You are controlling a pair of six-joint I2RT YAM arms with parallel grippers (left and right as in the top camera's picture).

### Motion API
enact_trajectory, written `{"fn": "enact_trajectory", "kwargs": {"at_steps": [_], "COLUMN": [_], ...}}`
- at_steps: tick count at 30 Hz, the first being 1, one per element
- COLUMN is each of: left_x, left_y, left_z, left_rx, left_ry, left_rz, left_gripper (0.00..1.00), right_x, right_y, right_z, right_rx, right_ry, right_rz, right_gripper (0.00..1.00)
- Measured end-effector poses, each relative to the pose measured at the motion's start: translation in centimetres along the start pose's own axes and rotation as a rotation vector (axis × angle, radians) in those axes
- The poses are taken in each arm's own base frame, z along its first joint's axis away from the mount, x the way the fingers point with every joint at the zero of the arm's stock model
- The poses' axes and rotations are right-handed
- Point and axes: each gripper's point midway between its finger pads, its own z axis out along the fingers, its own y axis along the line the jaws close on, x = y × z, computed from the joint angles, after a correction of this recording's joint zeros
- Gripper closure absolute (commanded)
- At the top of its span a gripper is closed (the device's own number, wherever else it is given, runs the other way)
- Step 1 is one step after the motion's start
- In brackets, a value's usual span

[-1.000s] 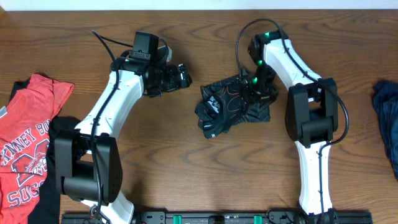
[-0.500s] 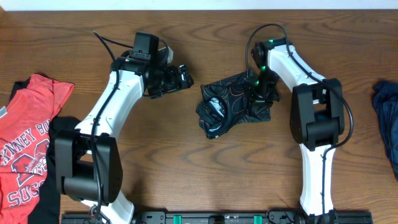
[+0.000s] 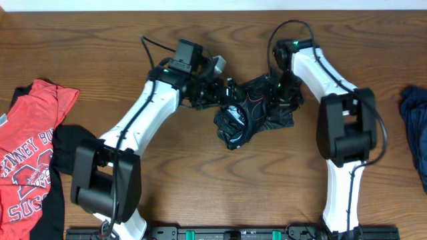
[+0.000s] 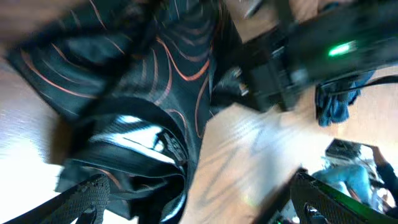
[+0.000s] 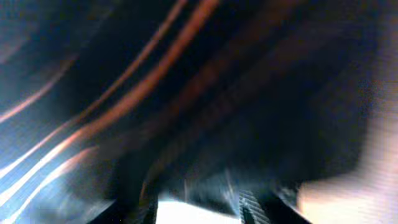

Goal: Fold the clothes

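The crumpled black jersey with thin orange-red lines (image 3: 248, 115) lies at the far middle of the wooden table (image 3: 200, 180). The left end effector (image 3: 225, 93) sits at its left edge, fingers wide apart. The right end effector (image 3: 277, 99) is down on its right side; I cannot tell whether it grips. A red white-lettered T-shirt (image 3: 30, 153) lies at the left edge.

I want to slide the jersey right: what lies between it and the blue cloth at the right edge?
The right arm stands between jersey and blue cloth; overhead view shows it.
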Motion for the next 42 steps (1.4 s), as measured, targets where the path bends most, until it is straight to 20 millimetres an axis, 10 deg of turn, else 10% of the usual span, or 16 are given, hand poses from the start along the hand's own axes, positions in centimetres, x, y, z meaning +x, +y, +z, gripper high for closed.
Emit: {"fn": "enact_trajectory", "kwargs": {"at_steps": [9, 19, 24, 28, 29, 42], "left_x": [2.7, 1.2, -0.9, -1.4, -1.4, -1.3], "left_y": [5.5, 6.7, 6.9, 7.1, 7.1, 7.0], "left_z": [5.9, 7.4, 7.2, 7.1, 7.1, 7.0], "left_rx": [-0.055, -0.055, -0.048, -0.049, -0.049, -0.05], "left_ry": [0.17, 0.123, 0.044, 0.028, 0.029, 0.031], "left_rz": [-0.154, -0.138, -0.148, -0.177, -0.181, -0.187], "left_gripper": [0.05, 0.07, 0.33, 0.68, 0.94, 0.94], "right_x": [0.8, 1.6, 1.6, 1.5, 1.4, 1.1], "right_y": [-2.2, -3.1, -3.2, -3.1, -3.1, -3.1], "right_z": [-9.7, -11.1, -11.1, -11.1, -11.2, -11.2], "right_rx": [-0.012, -0.009, -0.008, -0.008, -0.008, -0.008], "right_ry": [-0.242, -0.262, -0.262, -0.266, -0.271, -0.282], "right_rz": [0.045, 0.064, 0.062, 0.056, 0.055, 0.053], "right_gripper": [0.5, 0.51, 0.52, 0.52, 0.52, 0.49]}}
